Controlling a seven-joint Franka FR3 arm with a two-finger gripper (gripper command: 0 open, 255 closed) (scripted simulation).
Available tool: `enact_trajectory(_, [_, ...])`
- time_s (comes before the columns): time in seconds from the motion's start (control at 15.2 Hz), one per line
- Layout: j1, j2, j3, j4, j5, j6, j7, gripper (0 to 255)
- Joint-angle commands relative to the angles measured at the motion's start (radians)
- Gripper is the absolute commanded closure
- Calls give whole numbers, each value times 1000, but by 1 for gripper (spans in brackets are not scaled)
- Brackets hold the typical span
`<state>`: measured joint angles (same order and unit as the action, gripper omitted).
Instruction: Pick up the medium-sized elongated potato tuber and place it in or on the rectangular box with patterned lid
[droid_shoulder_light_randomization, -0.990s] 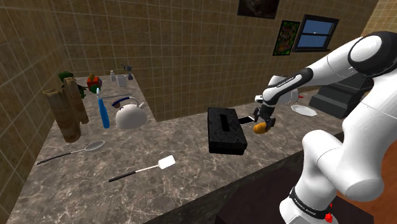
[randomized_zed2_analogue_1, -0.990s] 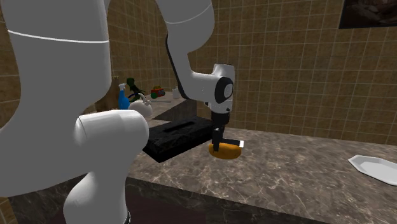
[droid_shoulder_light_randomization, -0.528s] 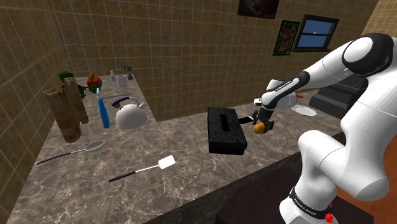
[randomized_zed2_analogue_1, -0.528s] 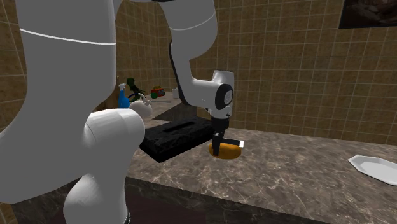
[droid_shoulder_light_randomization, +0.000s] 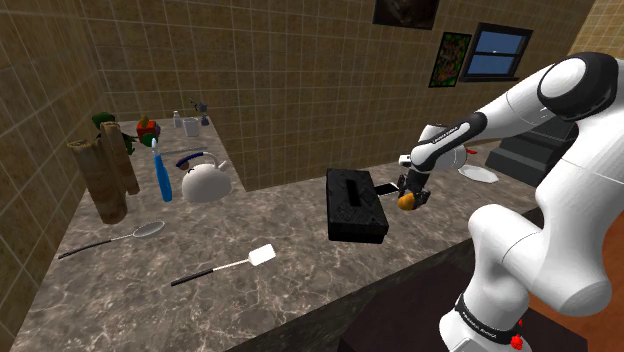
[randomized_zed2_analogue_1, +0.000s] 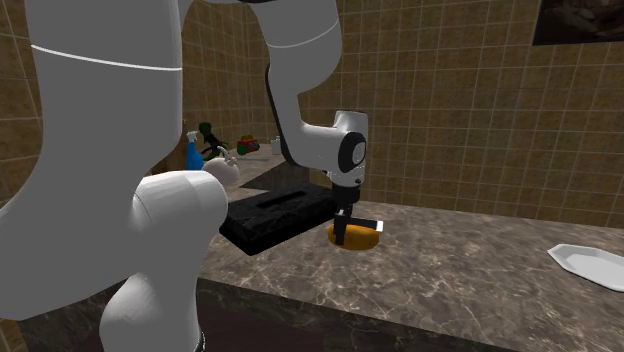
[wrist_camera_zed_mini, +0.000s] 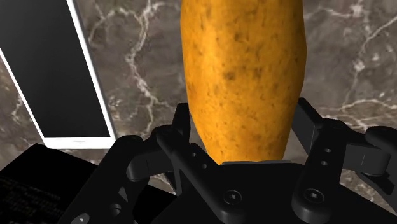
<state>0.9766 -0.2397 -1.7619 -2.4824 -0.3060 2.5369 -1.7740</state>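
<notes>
An elongated orange-brown potato (wrist_camera_zed_mini: 242, 70) lies on the marble counter just beside the black rectangular box (droid_shoulder_light_randomization: 355, 205), on the shoulder view's right of it. My gripper (wrist_camera_zed_mini: 243, 124) points down over the potato (droid_shoulder_light_randomization: 407, 200), and both black fingers (wrist_camera_zed_mini: 181, 130) press against its sides, so it is shut on the potato. In the second exterior view the potato (randomized_zed2_analogue_1: 355, 237) sits low at the counter surface, under the hand, with the box (randomized_zed2_analogue_1: 275, 215) to its left. The box top has a slot in it.
A flat black device with a white rim (wrist_camera_zed_mini: 57, 70) lies on the counter next to the potato. A white kettle (droid_shoulder_light_randomization: 205, 183), blue bottle (droid_shoulder_light_randomization: 163, 178), spatula (droid_shoulder_light_randomization: 225, 265) and spoon (droid_shoulder_light_randomization: 110, 240) lie further left. A white plate (randomized_zed2_analogue_1: 590, 265) sits at the right.
The arm's upper links shifted and the hand sank slightly over the potato. The potato has hardly moved from its spot beside the box.
</notes>
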Motion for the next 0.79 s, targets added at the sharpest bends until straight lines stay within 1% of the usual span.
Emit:
enact_trajectory(0.0, [0,0,0,0,0,0,0,255])
enact_trajectory(0.4, [0,0,-1,0,0,0,0,255])
enact_trajectory(0.59, [-145,27,154,4,53,-35,-36,255])
enact_trajectory(0.73, [-248,23,262,10,56,-64,-36,255])
